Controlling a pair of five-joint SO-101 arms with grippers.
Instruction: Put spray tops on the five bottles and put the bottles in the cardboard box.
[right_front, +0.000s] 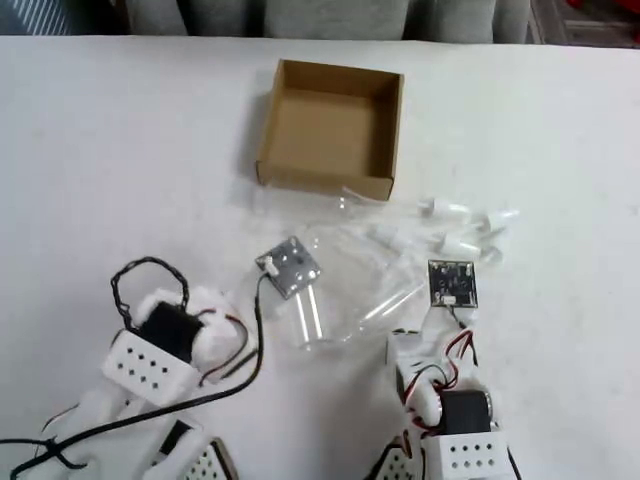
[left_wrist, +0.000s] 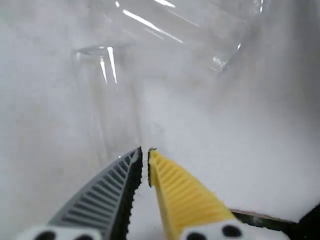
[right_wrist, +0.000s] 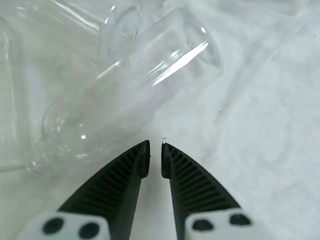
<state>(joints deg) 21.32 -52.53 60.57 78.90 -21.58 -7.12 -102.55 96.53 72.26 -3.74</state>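
Left hand (left_wrist: 145, 150): right up close, its grey and yellow fingers are sitting almost tip to tip with only a sliver between them. It is gripping nothing and hanging low over the counter (left_wrist: 225, 150).
Right hand (right_wrist: 155, 146): its two black fingers are drawn together the same way, with a thin slot between them. It is holding nothing and pointing down at the counter.
Near bottle (left_wrist: 110, 105): a clear one is lying just ahead of the left hand's grey finger, off to that side and not between the fingers. More clear plastic is glinting beyond it.
Slanting bottle (right_wrist: 150, 80): this one is lying on its side just past the right hand's fingertips, close but not touching. Another clear one is lying alongside it.
Bottles (right_front: 350, 275): from the high view they are lying in a loose clear heap on the counter, between the two arms and the box. How many there are is hard to tell through the glare.
Spray tops (right_front: 465, 225): white and scattered, they are lying on the counter just beside the heap, on the right arm's side. None is showing on a bottle neck.
Cardboard box (right_front: 322, 182): it is sitting open on the counter just beyond the heap, well apart from both hands.
Counter (right_front: 120, 150): white, it is carrying everything, with both arms coming in from the near edge.
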